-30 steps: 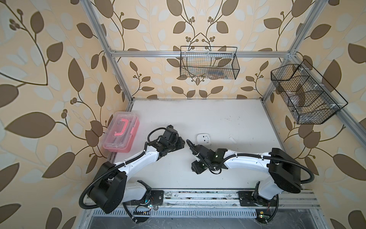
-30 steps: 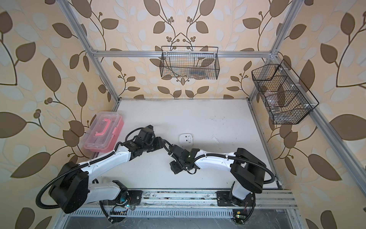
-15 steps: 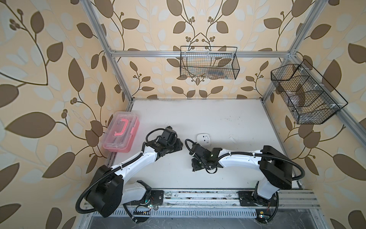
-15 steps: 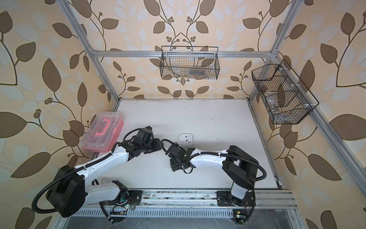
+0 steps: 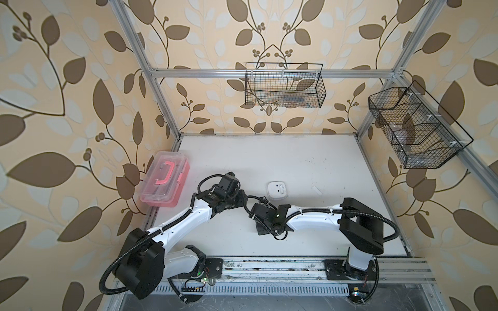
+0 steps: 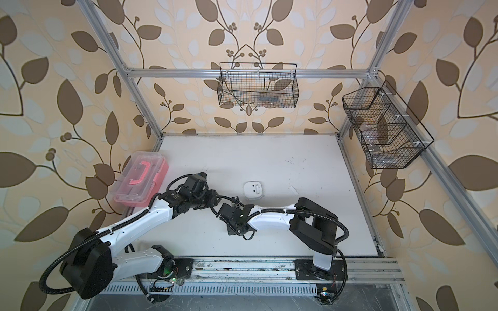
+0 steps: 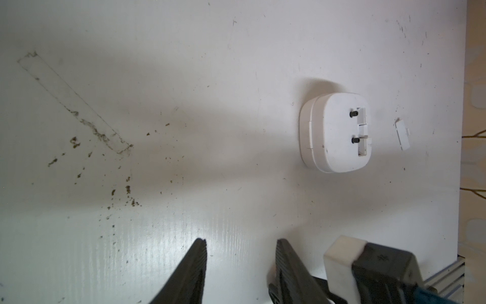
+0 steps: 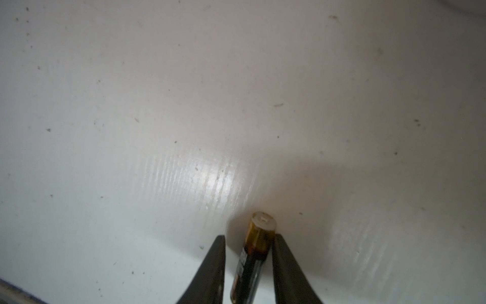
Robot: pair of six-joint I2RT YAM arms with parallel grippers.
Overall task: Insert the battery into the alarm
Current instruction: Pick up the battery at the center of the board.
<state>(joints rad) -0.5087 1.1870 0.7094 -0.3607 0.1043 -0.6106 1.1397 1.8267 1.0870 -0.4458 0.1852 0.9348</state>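
Note:
The alarm (image 5: 276, 189) (image 6: 253, 190) lies face down mid-table, its white back up and the battery slot uncovered (image 7: 336, 131). The battery (image 8: 256, 252), black with a copper-gold end, lies on the table between the fingers of my right gripper (image 8: 249, 237). It touches one finger, and a gap remains at the other. In both top views the right gripper (image 5: 262, 230) points down at the table, nearer the front than the alarm, and hides the battery. My left gripper (image 7: 241, 242) (image 5: 241, 202) hovers open and empty, just left of the right wrist.
A small white slot cover (image 5: 316, 189) (image 7: 402, 134) lies right of the alarm. A clear box with a pink handle (image 5: 165, 183) stands at the left edge. Wire baskets hang on the back wall (image 5: 284, 86) and the right wall (image 5: 415, 129).
The right arm has drawn in leftwards and its jaws have narrowed around the battery. The left gripper has pulled back a little to the left, its jaws unchanged.

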